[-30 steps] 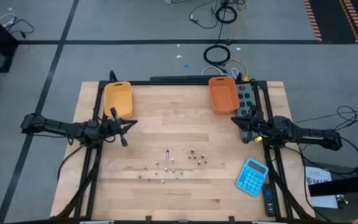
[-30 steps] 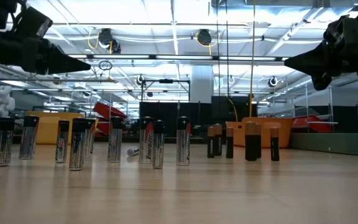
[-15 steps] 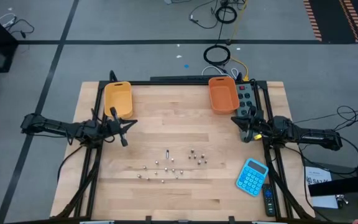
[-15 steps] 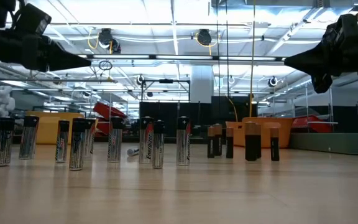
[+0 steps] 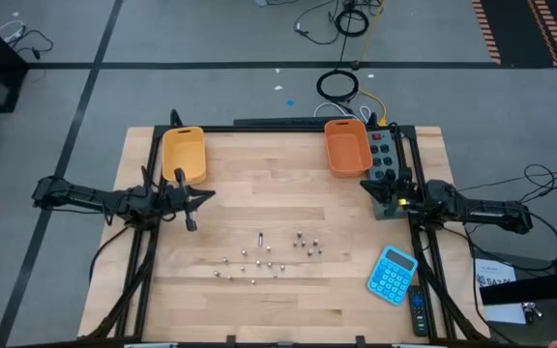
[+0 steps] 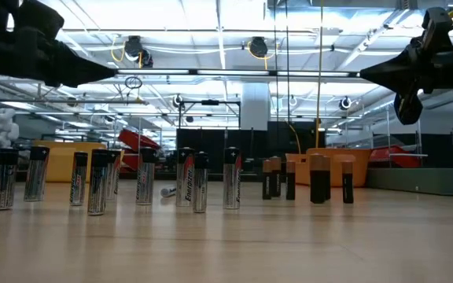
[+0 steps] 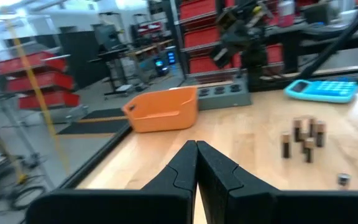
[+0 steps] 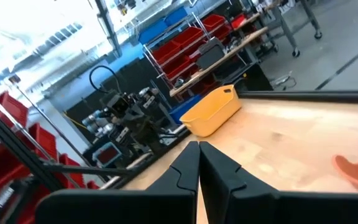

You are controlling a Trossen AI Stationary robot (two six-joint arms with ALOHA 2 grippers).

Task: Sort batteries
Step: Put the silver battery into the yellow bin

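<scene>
High view: the pale wooden table point(image 5: 288, 174) carries a loose scatter of small silvery-grey cylindrical batteries point(image 5: 264, 256) in its near-middle area, well apart from both arms. In the low view the batteries point(image 6: 187, 182) stand upright in a rough row, the silver-and-black ones to one side and a few darker, copper-topped ones point(image 6: 319, 178) to the other; one small cell point(image 6: 167, 191) lies on its side among them.

A yellow oblong plastic bin point(image 5: 184, 154) sits at the far left of the table and an orange oblong plastic bin point(image 5: 346, 147) at the far right. A blue pocket calculator point(image 5: 392, 274) lies near the right front corner, beside a dark remote-like bar point(image 5: 418, 311) at the table's edge.

The left gripper point(image 5: 196, 199) hangs above the table's left side, just in front of the yellow bin, its fingers pressed together on nothing; the left wrist view shows the two dark fingers point(image 7: 182, 171) meeting, with the orange bin point(image 7: 163, 111) and the batteries point(image 7: 303, 138) beyond. The right gripper point(image 5: 373, 193) hangs above the right side, near the orange bin and a grey power strip point(image 5: 383, 153), likewise pressed together and empty; its fingers point(image 8: 185, 171) meet in the right wrist view, facing the yellow bin point(image 8: 213, 112).
</scene>
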